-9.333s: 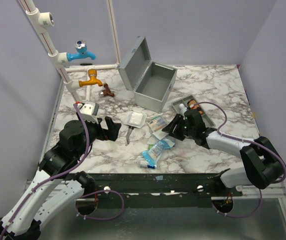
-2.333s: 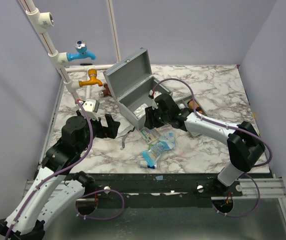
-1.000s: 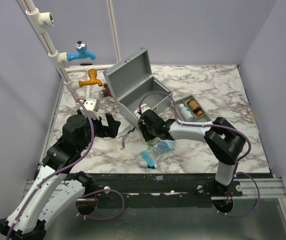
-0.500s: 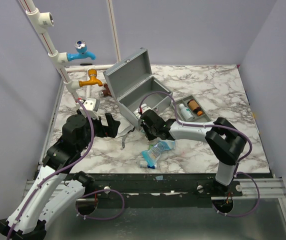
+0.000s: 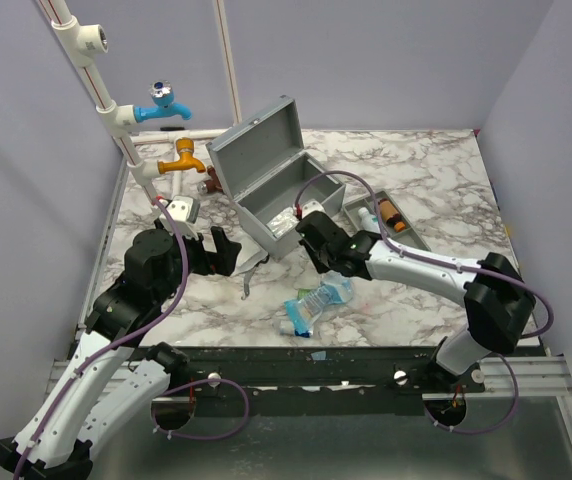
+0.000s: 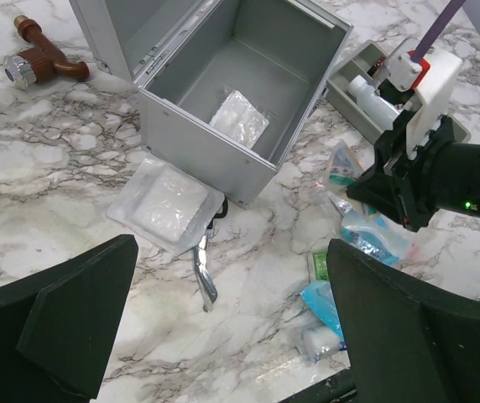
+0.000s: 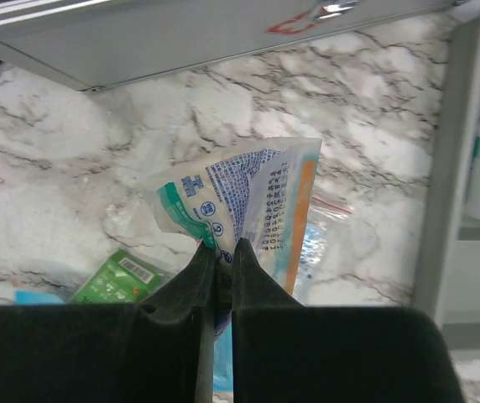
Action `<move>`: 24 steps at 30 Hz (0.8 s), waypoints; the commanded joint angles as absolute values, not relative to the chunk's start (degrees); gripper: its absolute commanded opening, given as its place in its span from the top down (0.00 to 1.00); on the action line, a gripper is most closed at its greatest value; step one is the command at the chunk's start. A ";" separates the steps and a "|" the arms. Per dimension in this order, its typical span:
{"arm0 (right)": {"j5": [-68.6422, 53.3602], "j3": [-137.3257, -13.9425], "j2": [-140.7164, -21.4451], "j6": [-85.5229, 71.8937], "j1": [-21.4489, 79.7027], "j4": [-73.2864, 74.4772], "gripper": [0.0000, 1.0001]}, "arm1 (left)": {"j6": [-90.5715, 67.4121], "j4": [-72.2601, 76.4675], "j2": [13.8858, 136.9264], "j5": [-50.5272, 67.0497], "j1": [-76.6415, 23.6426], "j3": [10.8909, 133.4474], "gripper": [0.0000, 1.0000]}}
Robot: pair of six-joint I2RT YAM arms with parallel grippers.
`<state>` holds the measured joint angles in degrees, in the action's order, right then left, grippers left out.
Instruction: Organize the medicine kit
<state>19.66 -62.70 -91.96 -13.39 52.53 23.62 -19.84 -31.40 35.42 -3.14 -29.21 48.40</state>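
Note:
The medicine kit is a grey metal box standing open at the back middle, with one white packet inside. Its grey tray lies to the right and holds small bottles. My right gripper is just in front of the box, between box and tray. In the right wrist view the right gripper is shut on a white packet with blue print and an orange stripe, held above the table. My left gripper is open and empty, left of the box.
A clear gauze packet and scissors lie against the box's front left corner. Blue packets and a green sachet lie near the front. Blue and orange taps on white pipes stand at the back left; a brown tap lies loose on the table.
My right gripper has risen, carrying the printed packet. The left arm has not moved.

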 commanded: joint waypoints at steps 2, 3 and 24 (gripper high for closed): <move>28.84 -66.32 -89.29 -9.76 52.85 29.07 0.99 | -20.48 -30.10 35.05 -1.67 -28.83 48.16 0.01; 29.00 -66.99 -89.21 -9.25 52.82 28.75 0.99 | -20.48 -30.10 35.04 -1.67 -28.83 48.21 0.02; 14.45 -91.42 -106.38 7.38 42.94 19.56 0.99 | -20.40 -30.11 34.66 -1.66 -28.83 48.08 0.02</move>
<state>23.16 -88.14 -103.28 3.14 46.83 22.96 -20.03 -31.35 35.20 -2.76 -29.19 48.40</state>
